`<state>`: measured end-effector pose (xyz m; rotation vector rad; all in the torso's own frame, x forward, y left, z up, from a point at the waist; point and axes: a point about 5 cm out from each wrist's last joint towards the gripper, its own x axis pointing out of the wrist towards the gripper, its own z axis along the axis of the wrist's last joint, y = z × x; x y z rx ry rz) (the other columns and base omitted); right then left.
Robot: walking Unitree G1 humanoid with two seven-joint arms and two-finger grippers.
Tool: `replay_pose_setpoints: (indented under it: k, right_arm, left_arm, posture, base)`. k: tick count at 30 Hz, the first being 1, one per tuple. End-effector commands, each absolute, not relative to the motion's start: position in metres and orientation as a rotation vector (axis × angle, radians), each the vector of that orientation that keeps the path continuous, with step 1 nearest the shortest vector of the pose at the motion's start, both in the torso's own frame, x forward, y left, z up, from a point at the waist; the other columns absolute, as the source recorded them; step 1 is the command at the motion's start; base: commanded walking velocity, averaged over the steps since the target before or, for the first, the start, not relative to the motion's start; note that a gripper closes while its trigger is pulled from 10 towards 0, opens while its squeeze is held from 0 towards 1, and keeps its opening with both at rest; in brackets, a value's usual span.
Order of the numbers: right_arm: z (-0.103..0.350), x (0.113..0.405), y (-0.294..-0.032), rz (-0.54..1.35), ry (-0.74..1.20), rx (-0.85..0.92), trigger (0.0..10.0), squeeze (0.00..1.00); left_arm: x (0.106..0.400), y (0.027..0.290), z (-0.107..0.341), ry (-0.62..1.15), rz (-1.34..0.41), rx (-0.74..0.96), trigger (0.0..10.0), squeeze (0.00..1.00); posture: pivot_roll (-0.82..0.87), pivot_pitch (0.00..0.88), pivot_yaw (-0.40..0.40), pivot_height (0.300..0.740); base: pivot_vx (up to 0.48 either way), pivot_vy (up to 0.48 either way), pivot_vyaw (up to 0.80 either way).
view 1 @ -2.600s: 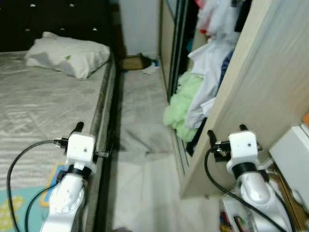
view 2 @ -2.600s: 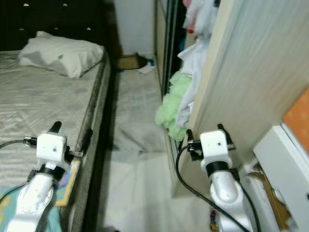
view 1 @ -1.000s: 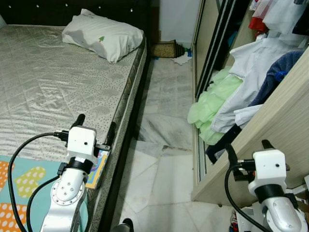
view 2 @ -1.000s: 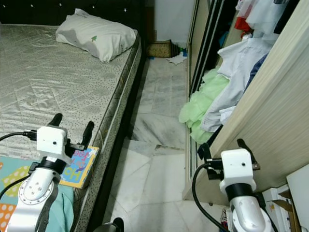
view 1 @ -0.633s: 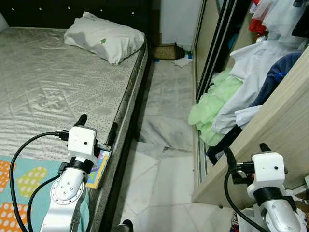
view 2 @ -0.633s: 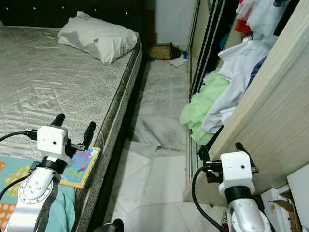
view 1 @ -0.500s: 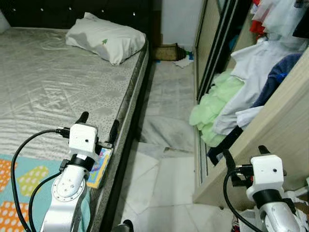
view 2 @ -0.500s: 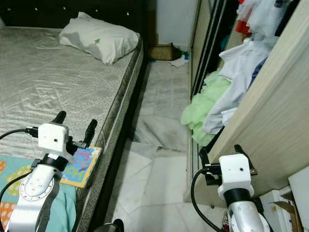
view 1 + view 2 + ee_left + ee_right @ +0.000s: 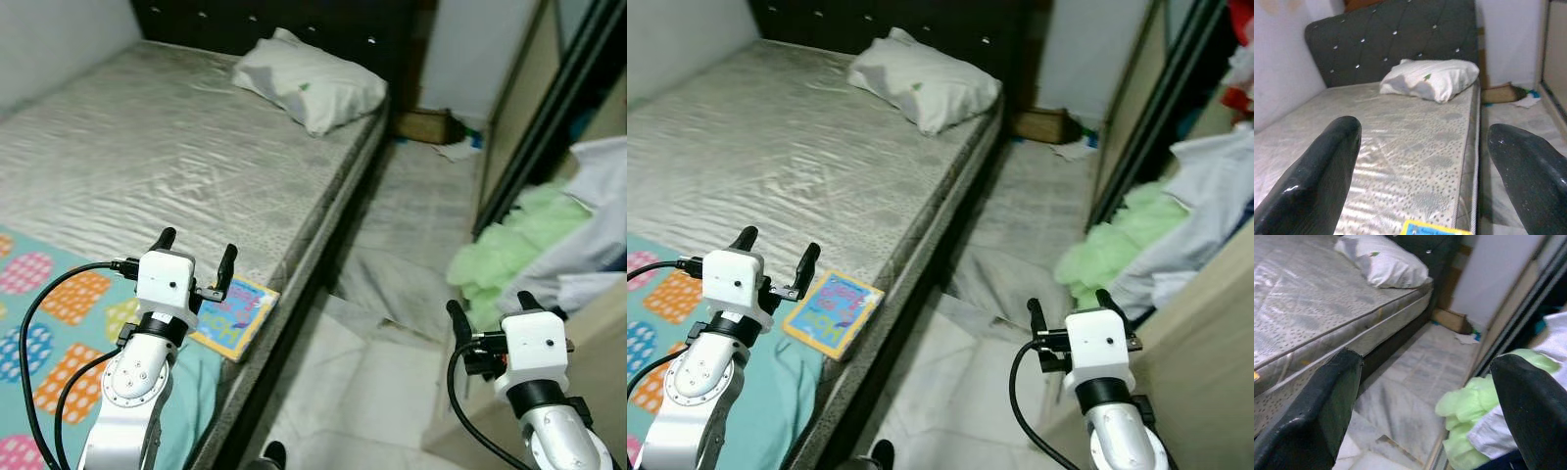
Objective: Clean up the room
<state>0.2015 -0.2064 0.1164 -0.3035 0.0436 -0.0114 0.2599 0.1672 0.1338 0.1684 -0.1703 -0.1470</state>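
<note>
A colourful children's book point(image 9: 232, 318) lies at the near edge of the grey mattress point(image 9: 176, 166), partly on a teal blanket with coloured dots point(image 9: 54, 333). My left gripper point(image 9: 198, 247) hovers open just above and behind the book, holding nothing. Beside the bed, grey-veined marble tiles cover the floor. A heap of light green clothes point(image 9: 505, 259) spills from the wardrobe. My right gripper point(image 9: 490, 305) is open and empty over the floor near that heap. In the right wrist view, the green clothes point(image 9: 1474, 416) lie beyond its fingers point(image 9: 1317, 401).
A white pillow point(image 9: 309, 83) rests at the head of the bed against the dark tufted headboard point(image 9: 1400, 44). A cardboard box point(image 9: 426, 125) and white paper point(image 9: 456, 150) sit at the aisle's far end. White clothes point(image 9: 598, 255) hang out past the dark wardrobe door frame point(image 9: 534, 127).
The whole view has swung left: the bed and dotted blanket now take up more of it and the wardrobe has slid to the right edge. Both grippers stay open.
</note>
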Motion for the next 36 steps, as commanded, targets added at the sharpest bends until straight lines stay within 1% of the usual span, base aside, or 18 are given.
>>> replay_pose_setpoints:
  k: [1, 11, 15, 21, 24, 28, 31, 35, 36]
  right_arm:
    - [0.115, 0.202, -0.206, -0.001, 0.044, -0.295, 10.0, 0.00]
    - [0.116, 0.209, -0.202, 0.036, 0.024, -0.301, 10.0, 0.00]
    - [0.120, 0.220, -0.200, 0.045, 0.005, -0.300, 10.0, 0.00]
    - [0.123, 0.228, -0.189, 0.088, -0.019, -0.298, 10.0, 0.00]
    - [0.126, 0.233, -0.182, 0.114, -0.038, -0.293, 10.0, 0.00]
    - [0.132, 0.245, -0.170, 0.180, -0.079, -0.300, 10.0, 0.00]
    - [0.135, 0.253, -0.168, 0.219, -0.094, -0.303, 10.0, 0.00]
    - [0.137, 0.259, -0.165, 0.252, -0.088, -0.291, 10.0, 0.00]
    - [0.137, 0.261, -0.161, 0.277, -0.088, -0.290, 10.0, 0.00]
  left_arm:
    - [0.259, 0.169, 0.135, -0.177, -0.144, 0.178, 10.0, 0.00]
    - [0.259, 0.168, 0.134, -0.183, -0.127, 0.180, 10.0, 0.00]
    - [0.259, 0.167, 0.134, -0.190, -0.119, 0.183, 10.0, 0.00]
    - [0.259, 0.167, 0.132, -0.188, -0.099, 0.174, 10.0, 0.00]
    - [0.259, 0.169, 0.131, -0.180, -0.083, 0.180, 10.0, 0.00]
    - [0.262, 0.169, 0.133, -0.187, -0.092, 0.195, 10.0, 0.00]
    - [0.260, 0.169, 0.132, -0.181, -0.115, 0.207, 10.0, 0.00]
    - [0.259, 0.172, 0.130, -0.163, -0.088, 0.205, 10.0, 0.00]
    - [0.259, 0.174, 0.129, -0.147, -0.058, 0.195, 10.0, 0.00]
  posture:
    - [-0.06, 0.115, 0.000, 0.731]
    - [-0.05, 0.109, -0.006, 0.731]
    - [-0.04, 0.098, -0.013, 0.731]
    - [-0.04, 0.076, -0.011, 0.731]
    - [-0.03, 0.068, 0.003, 0.731]
    - [-0.02, 0.072, 0.022, 0.731]
    - [-0.01, 0.085, 0.032, 0.731]
    - [-0.01, 0.102, 0.038, 0.731]
    - [0.01, 0.117, 0.035, 0.731]
  base:
    - [0.000, 0.000, 0.80]
    - [0.000, 0.000, 0.80]
    - [0.000, 0.000, 0.80]
    - [0.000, 0.000, 0.80]
    - [0.000, 0.000, 0.80]
    - [0.000, 0.000, 0.80]
    - [0.000, 0.000, 0.80]
    - [0.000, 0.000, 0.80]
    - [0.000, 0.000, 0.80]
